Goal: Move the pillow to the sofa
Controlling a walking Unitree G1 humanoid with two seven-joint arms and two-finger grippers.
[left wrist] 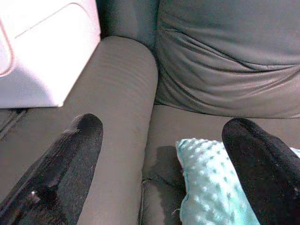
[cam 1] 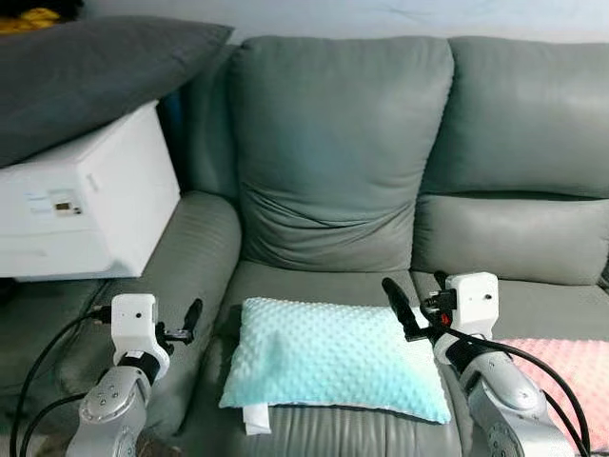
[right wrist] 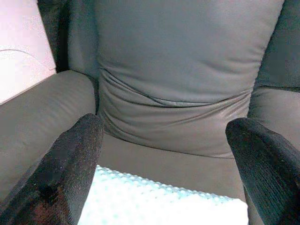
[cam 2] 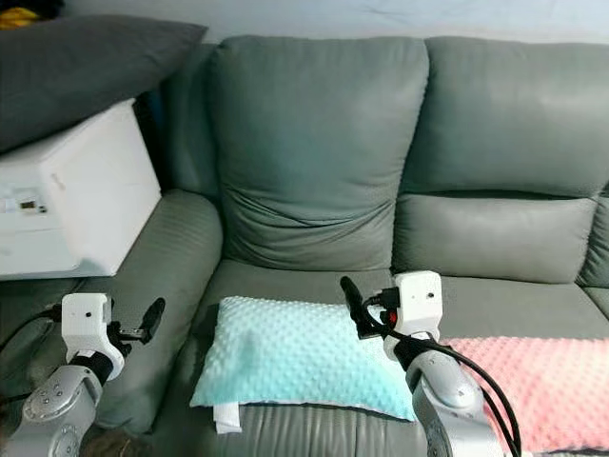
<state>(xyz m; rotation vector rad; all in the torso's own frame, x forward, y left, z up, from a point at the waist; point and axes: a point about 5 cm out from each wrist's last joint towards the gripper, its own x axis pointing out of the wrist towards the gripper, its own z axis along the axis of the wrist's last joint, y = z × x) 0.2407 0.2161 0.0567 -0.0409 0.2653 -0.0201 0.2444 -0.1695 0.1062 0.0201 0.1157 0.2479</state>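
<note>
The pillow (cam 1: 335, 357) lies on the sofa (cam 1: 333, 171) seat, between both claws. Left claw (left wrist: 161, 161) and right claw (right wrist: 164, 164) stand apart, empty. Risk: withdrawing fingers may snag the fabric and drag the pillow off.

Pale blue pillow (cam 2: 300, 357) lies on the grey sofa (cam 2: 314, 162) seat.

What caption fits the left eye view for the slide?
Light blue pillow lies on the grey sofa seat, left gripper and right gripper flanking it, jaws open.
</note>
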